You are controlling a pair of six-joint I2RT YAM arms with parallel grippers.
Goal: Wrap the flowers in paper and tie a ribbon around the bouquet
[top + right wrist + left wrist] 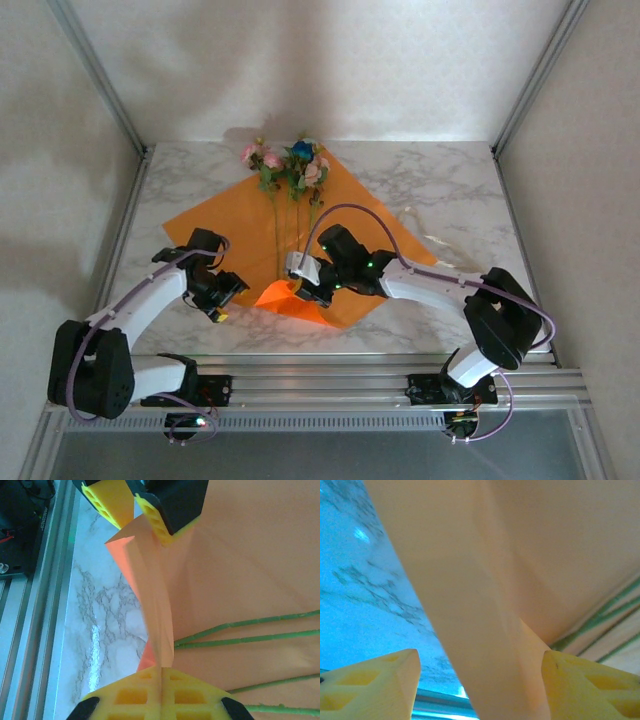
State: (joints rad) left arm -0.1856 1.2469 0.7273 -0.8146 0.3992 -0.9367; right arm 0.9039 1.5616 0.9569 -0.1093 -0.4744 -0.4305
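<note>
The orange paper (220,225) lies spread on the marble table with the flowers (290,165) on it, blooms at the far end and green stems (250,625) running toward me. The paper's near corner (280,293) is lifted into a narrow fold. My right gripper (298,285) (161,672) is shut on that fold. My left gripper (228,300) (480,660) (131,507) is open, its yellow fingertips (395,675) apart on either side of the fold's tip, the paper (520,555) running between them. The ribbon lies on the table to the right of the paper.
The marble table (450,180) has bare surface to the right of the sheet, around the ribbon. An aluminium rail (320,370) runs along the near edge just behind both grippers. Slanted frame posts (530,90) and pale walls close in the sides and back.
</note>
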